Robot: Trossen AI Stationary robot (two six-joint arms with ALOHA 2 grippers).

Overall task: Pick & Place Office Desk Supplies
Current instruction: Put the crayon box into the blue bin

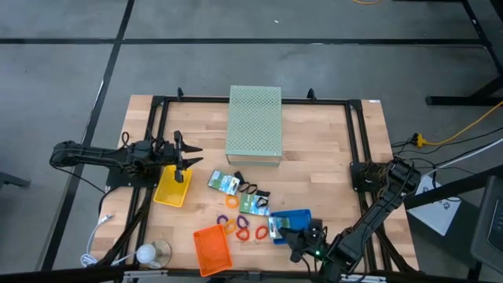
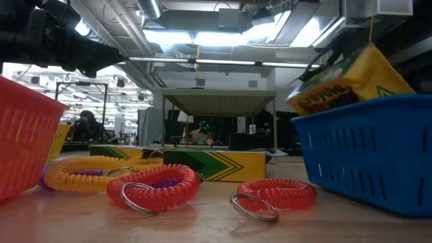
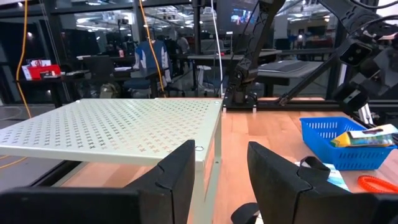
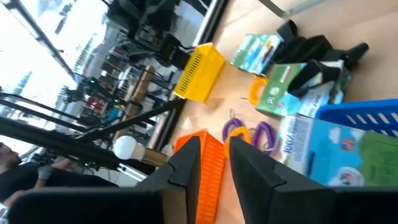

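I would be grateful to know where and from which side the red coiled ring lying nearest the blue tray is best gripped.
Probably from straight above, pinching across one side of the red ring: it lies flat on the table, and its open middle leaves room for one finger, away from the blue tray.

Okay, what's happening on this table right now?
A two-arm robot is sorting office supplies into trays. The right gripper hovers, fingers open and empty, at the blue tray, which already holds a packet. The left gripper waits open above the yellow tray. More packets, black loop pieces and coil rings lie loose between the trays, near the orange tray.
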